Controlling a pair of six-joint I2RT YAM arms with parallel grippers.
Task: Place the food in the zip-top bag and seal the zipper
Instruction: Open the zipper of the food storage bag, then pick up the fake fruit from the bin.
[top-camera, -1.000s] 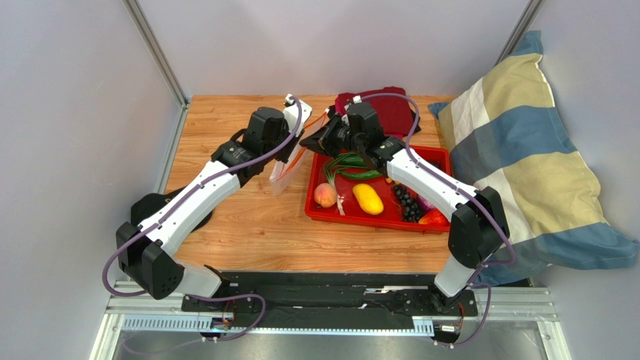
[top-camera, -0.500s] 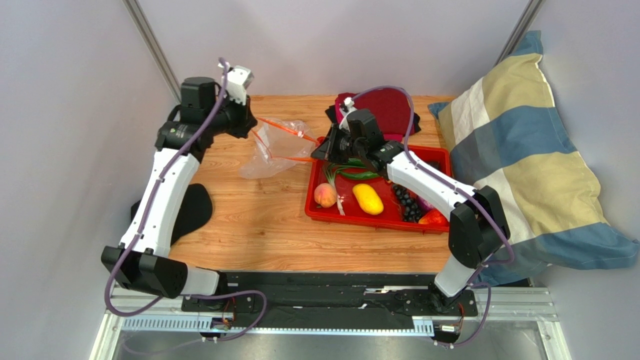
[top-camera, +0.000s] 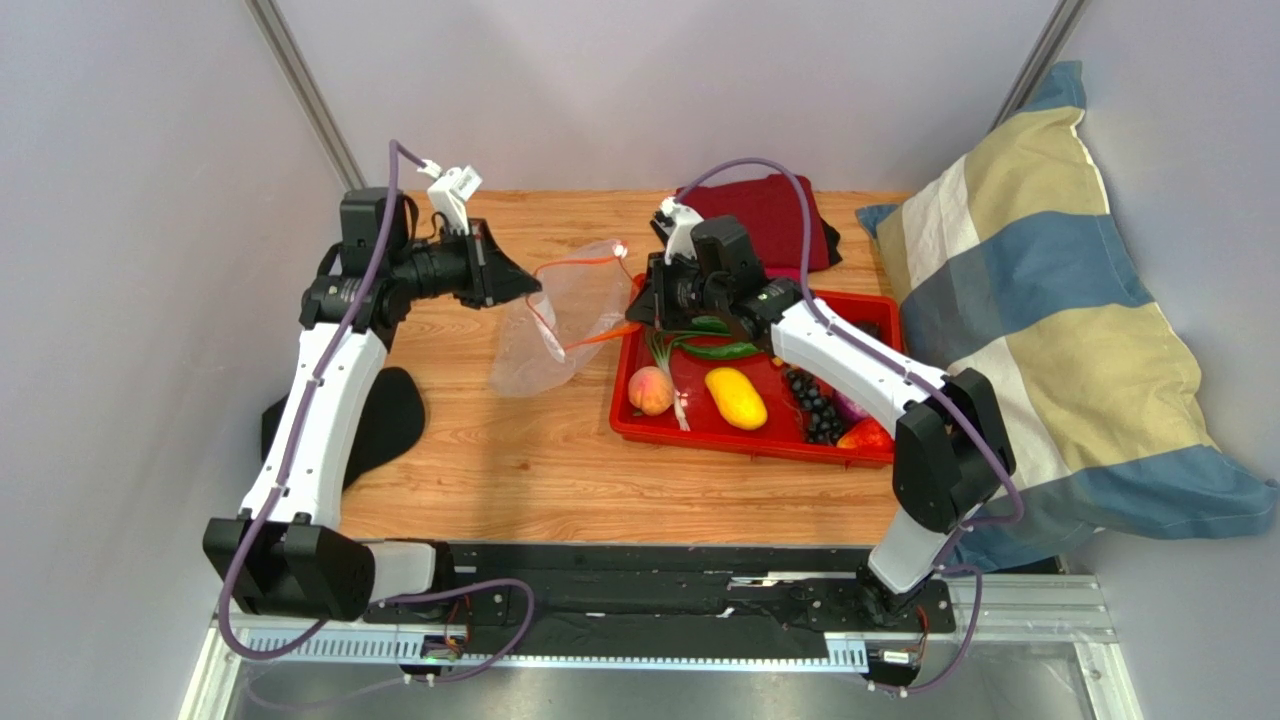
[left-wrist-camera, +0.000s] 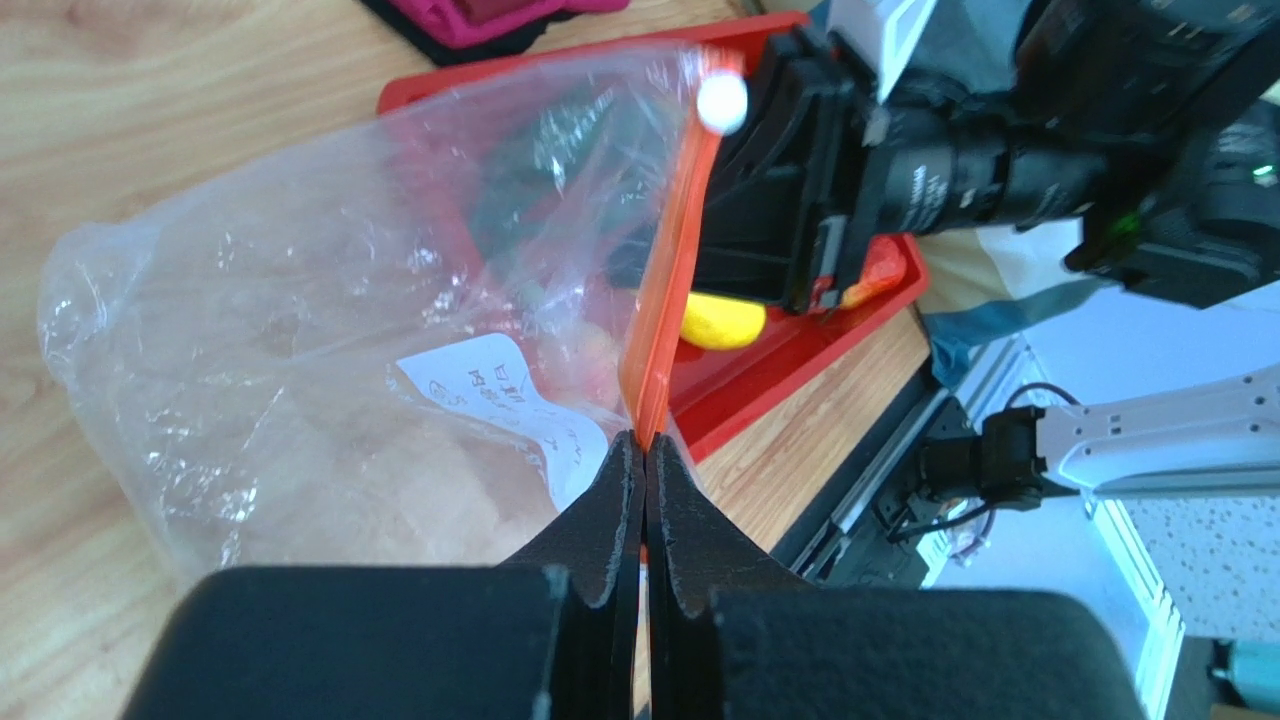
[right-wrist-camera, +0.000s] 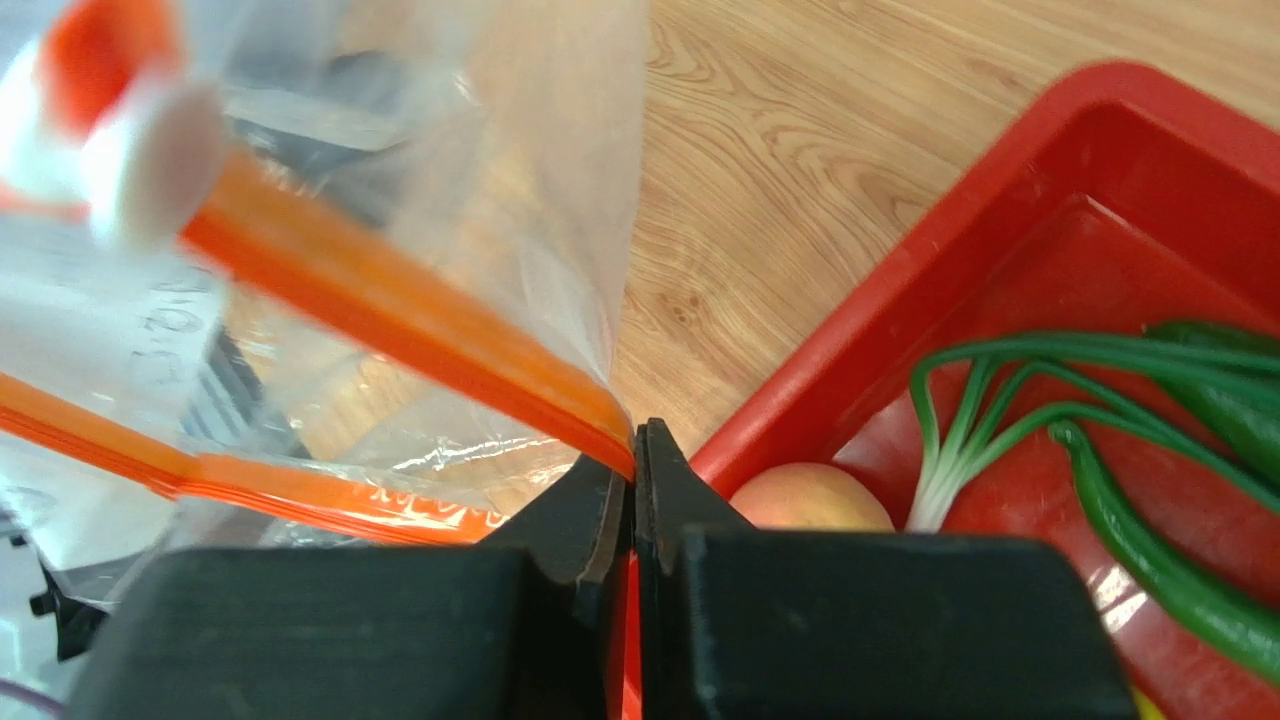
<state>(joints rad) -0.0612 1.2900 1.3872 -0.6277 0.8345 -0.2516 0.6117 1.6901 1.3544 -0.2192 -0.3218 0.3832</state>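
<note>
Clear plastic zip-top bag (top-camera: 559, 323) is held up over the worktop, just left of the red tray, its zipper (left-wrist-camera: 672, 278) pinched by the clenched left fingers (left-wrist-camera: 609, 510) and right fingers (right-wrist-camera: 579, 525); food (top-camera: 651, 390) is seen in the red tray (top-camera: 721, 438)

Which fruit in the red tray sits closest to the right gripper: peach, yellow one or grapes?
The peach, in the near-left corner of the tray, just below the right gripper; the yellow fruit and grapes lie farther right.
</note>
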